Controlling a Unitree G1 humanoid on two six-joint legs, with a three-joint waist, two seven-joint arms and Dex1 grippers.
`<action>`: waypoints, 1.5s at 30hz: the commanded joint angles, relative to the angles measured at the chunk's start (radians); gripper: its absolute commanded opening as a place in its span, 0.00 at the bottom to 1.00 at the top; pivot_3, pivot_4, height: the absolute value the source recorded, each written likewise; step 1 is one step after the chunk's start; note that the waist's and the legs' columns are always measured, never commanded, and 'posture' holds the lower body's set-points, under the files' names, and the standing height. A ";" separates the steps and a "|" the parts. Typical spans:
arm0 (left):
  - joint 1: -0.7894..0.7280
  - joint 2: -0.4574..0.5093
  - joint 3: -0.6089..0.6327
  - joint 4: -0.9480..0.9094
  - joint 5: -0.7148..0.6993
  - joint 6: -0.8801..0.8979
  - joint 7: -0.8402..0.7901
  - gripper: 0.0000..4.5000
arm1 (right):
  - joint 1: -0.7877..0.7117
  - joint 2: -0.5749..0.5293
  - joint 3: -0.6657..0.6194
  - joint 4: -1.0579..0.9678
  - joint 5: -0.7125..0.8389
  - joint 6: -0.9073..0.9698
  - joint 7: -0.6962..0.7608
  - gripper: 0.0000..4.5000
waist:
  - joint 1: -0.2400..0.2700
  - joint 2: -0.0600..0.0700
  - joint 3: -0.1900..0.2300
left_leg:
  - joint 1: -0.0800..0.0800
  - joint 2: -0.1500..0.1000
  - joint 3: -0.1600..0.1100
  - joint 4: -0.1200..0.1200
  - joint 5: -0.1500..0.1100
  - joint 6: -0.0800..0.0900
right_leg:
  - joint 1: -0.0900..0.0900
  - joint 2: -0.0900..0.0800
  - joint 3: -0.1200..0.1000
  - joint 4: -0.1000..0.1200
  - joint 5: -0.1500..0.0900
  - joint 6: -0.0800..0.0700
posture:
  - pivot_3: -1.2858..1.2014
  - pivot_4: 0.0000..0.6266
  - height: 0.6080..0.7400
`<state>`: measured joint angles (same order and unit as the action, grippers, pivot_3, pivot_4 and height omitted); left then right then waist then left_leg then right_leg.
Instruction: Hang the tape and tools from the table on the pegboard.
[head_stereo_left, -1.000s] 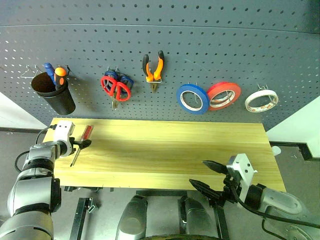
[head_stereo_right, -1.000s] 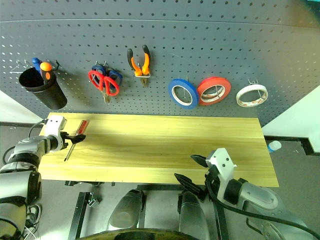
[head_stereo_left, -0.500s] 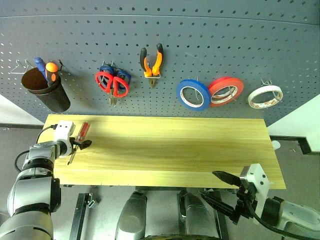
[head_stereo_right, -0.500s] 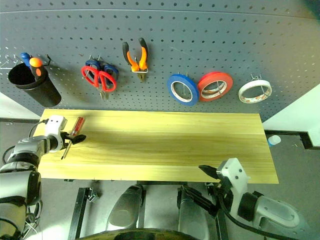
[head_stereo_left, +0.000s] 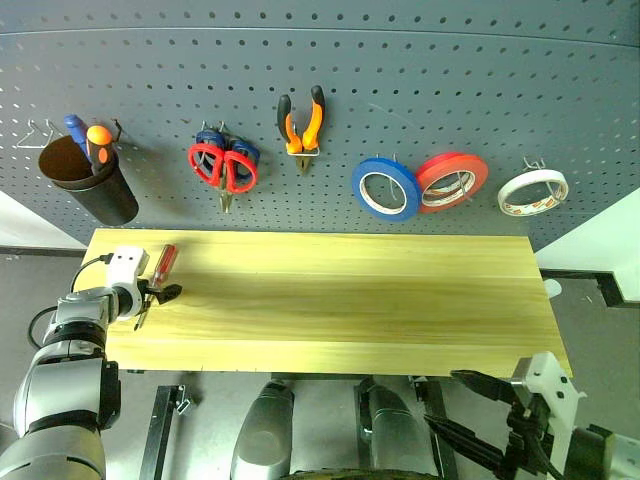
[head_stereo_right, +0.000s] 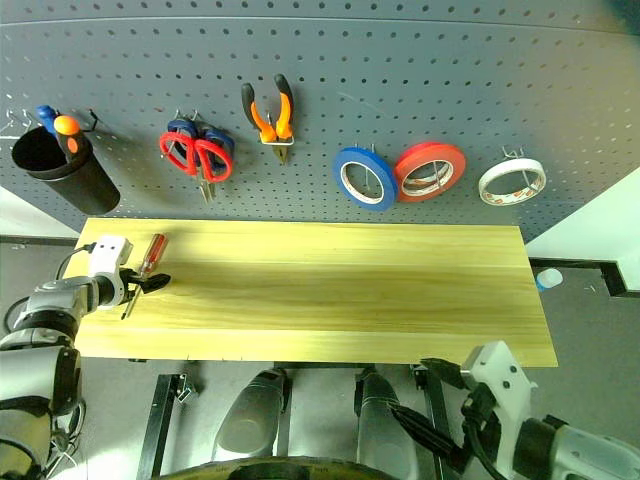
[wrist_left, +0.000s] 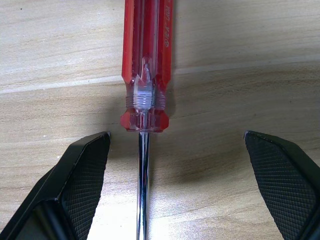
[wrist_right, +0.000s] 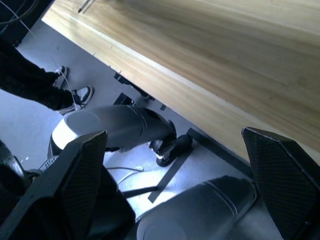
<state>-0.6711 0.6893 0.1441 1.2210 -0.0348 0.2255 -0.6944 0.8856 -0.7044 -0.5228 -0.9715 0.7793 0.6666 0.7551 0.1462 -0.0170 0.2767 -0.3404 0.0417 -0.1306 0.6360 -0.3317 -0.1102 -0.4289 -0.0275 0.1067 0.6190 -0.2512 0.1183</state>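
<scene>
A red-handled screwdriver (head_stereo_left: 160, 275) lies flat at the left end of the light wooden tabletop (head_stereo_left: 340, 300), the only tool on it. The left pincer (head_stereo_left: 152, 295) hovers low over it with its fingers spread wide; in the left wrist view the steel shaft (wrist_left: 143, 190) runs between the two black fingertips (wrist_left: 87, 167), nearer one of them, and neither pad touches it. The right pincer (head_stereo_left: 470, 405) hangs above and just in front of the tabletop's near right edge, off the wood, its fingers likewise wide apart and holding nothing.

On the dark grey pegboard (head_stereo_left: 420, 80) behind, the orange-and-black pliers (head_stereo_left: 303, 125) hang nose down from a hook, with the red-handled scissors (head_stereo_left: 222, 170) to their left, overlapping a blue-handled pair (head_stereo_left: 247, 156). Further left a black cup (head_stereo_left: 88, 182) holds a blue-handled and an orange-handled screwdriver. To the right hang a blue roll (head_stereo_left: 385, 189), a red-orange roll (head_stereo_left: 451, 182) touching it, and, well apart, the whitish tape (head_stereo_left: 532, 192). A person's dark trouser leg and shoe (wrist_right: 80, 94) show on the floor in the right wrist view.
</scene>
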 joint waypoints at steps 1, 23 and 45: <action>0.009 0.025 0.022 -0.001 -0.012 -0.016 0.012 0.99 | 0.052 0.013 -0.045 -0.045 0.017 -0.030 0.033 1.00 | 0.000 0.000 0.000 | 0.000 0.000 0.000 0.000 0.000 0.000 | 0.000 0.000 0.000 0.000 0.000 0.000 | 0.61 0.43 1.00; -0.070 -0.020 0.061 0.039 -0.032 -0.063 0.093 0.99 | 0.117 0.014 -0.117 -0.065 0.045 -0.028 0.043 1.00 | -0.002 -0.005 0.022 | -0.002 0.000 0.000 -0.004 0.001 -0.003 | -0.003 0.000 0.000 -0.002 0.000 0.001 | 0.59 0.48 1.00; -0.035 -0.034 0.078 0.039 -0.047 -0.052 0.120 0.20 | 0.157 0.006 -0.198 -0.066 0.073 -0.021 0.070 1.00 | -0.055 -0.005 0.030 | -0.002 0.001 0.000 -0.004 0.002 -0.003 | -0.003 -0.001 0.000 0.000 0.001 0.004 | 0.58 0.49 1.00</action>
<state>-0.7263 0.6499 0.2152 1.2543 -0.0778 0.1681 -0.5690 1.0343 -0.6976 -0.7087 -1.0183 0.8386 0.6478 0.8193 0.0908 -0.0216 0.3069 -0.3419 0.0422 -0.1304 0.6316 -0.3300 -0.1134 -0.4318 -0.0282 0.1063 0.6189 -0.2507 0.1219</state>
